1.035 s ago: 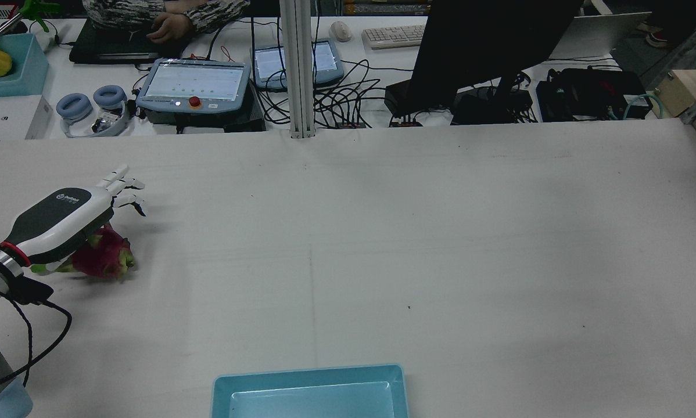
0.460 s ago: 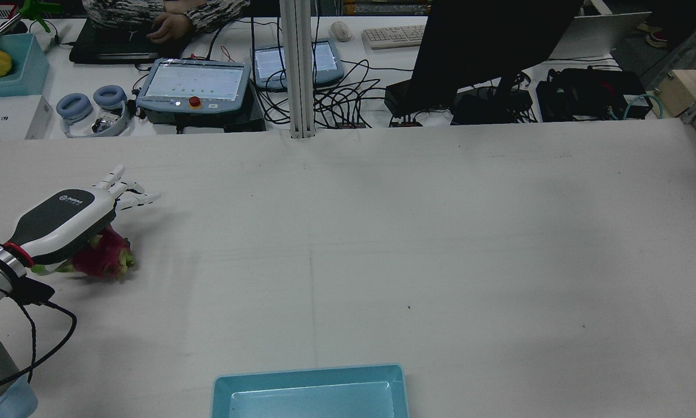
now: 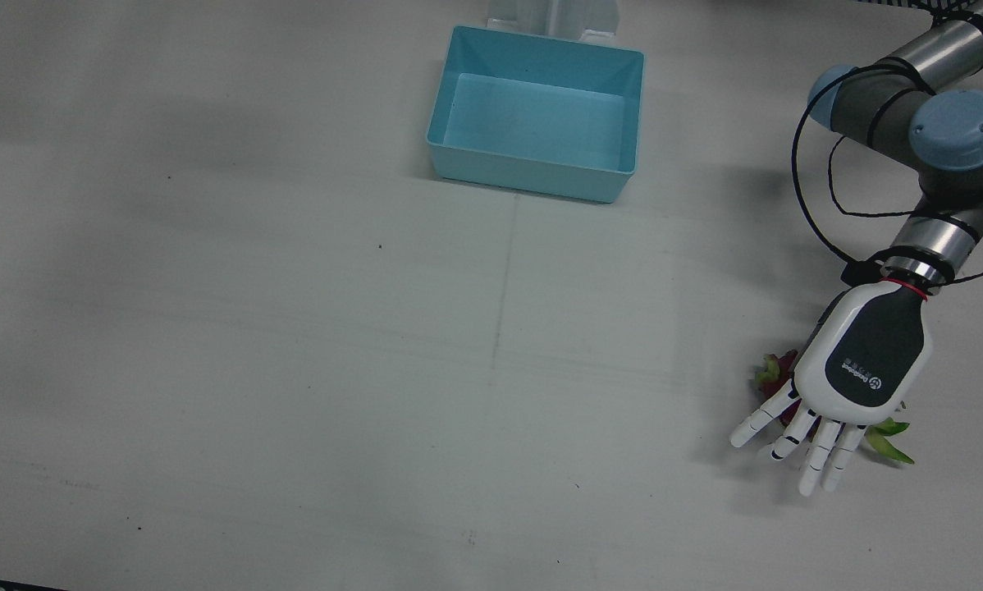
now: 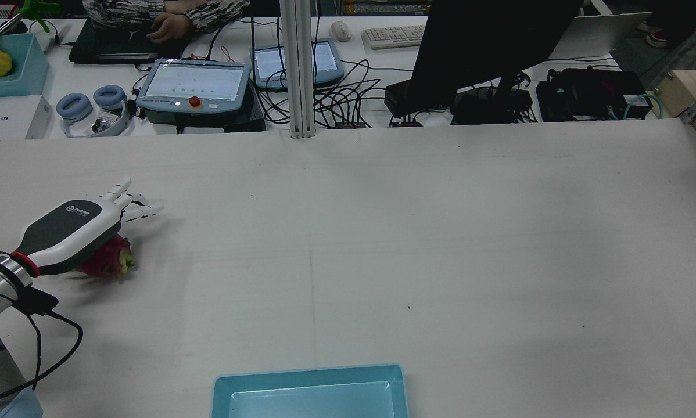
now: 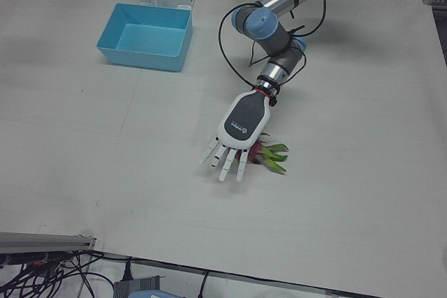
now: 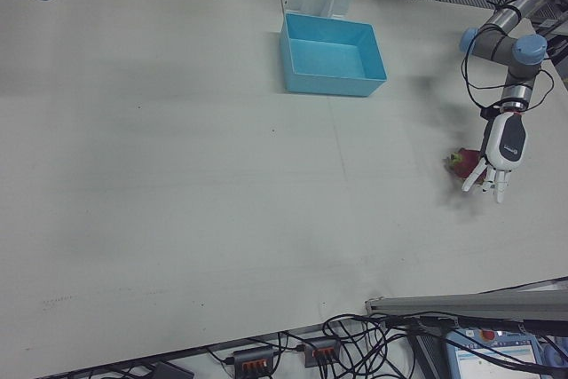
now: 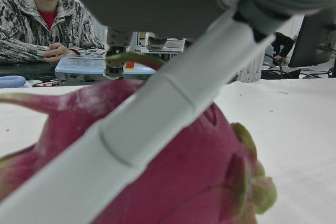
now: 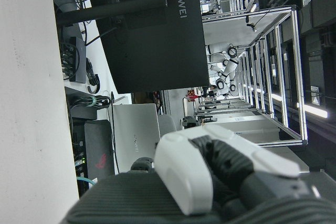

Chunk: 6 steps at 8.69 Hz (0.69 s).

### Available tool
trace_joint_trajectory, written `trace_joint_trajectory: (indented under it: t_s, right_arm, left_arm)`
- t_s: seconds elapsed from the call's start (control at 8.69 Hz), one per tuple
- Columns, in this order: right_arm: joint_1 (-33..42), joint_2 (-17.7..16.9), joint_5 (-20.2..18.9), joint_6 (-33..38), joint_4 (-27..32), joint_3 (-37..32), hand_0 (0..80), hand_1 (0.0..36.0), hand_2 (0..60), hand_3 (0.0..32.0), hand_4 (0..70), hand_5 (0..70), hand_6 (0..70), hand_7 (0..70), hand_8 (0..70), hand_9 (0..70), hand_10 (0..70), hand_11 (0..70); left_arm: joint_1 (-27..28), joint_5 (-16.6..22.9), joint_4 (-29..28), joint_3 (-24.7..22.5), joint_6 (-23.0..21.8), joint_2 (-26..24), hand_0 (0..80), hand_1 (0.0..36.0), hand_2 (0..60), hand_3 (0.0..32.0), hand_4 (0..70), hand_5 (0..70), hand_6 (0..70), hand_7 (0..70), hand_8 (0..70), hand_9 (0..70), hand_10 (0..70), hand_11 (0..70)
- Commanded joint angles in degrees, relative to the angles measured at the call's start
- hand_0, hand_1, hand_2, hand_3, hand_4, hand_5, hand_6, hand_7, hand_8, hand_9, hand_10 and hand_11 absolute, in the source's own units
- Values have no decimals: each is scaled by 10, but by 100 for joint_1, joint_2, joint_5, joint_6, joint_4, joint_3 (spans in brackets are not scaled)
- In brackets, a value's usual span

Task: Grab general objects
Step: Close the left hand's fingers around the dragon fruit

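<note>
The robot's left hand (image 3: 857, 373), white with a dark grey back, hangs flat just above a round pink dragon fruit with green leafy tips (image 4: 108, 259). The fruit lies on the big white table (image 3: 294, 369), well in from the edge, on the robot's left side. The hand's fingers (image 5: 225, 164) are partly bent, reaching past the fruit, and they hold nothing. It may be touching the top of the fruit, but that is hard to see. An empty light blue plastic bin (image 3: 537, 113) sits well apart, by the pedestals. The right hand (image 8: 220, 169) shows only in its own camera, and I cannot tell how its fingers are.
</note>
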Motion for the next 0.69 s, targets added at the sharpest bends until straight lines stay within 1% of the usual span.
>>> trace_joint_trajectory:
  t_s: [0.0,0.23,0.35,0.46,0.58]
  right_arm:
    - [0,0,0,0,0,0,0,0,0,0,0,0,0,0,0,0,0,0]
    - [0,0,0,0,0,0,0,0,0,0,0,0,0,0,0,0,0,0]
    - [0,0,0,0,0,0,0,0,0,0,0,0,0,0,0,0,0,0]
    - [0,0,0,0,0,0,0,0,0,0,0,0,0,0,0,0,0,0]
    - [0,0,0,0,0,0,0,0,0,0,0,0,0,0,0,0,0,0]
  left_arm:
    - [191,-41,-19,142,42,-25,800,360,600,134,0,124,0,346,0,55,0,0]
    - [217,-41,-72,221,42,-34,800,360,600,118,0,182,0,360,0,58,0,0]
    - [226,-41,-90,256,42,-34,800,360,600,92,3,284,0,373,0,60,0,0]
    - [226,-41,-99,283,42,-34,800,360,600,34,14,501,0,427,0,71,0,0]
    - [226,-41,-125,327,42,-34,800,360,600,0,15,700,2,502,0,86,0,0]
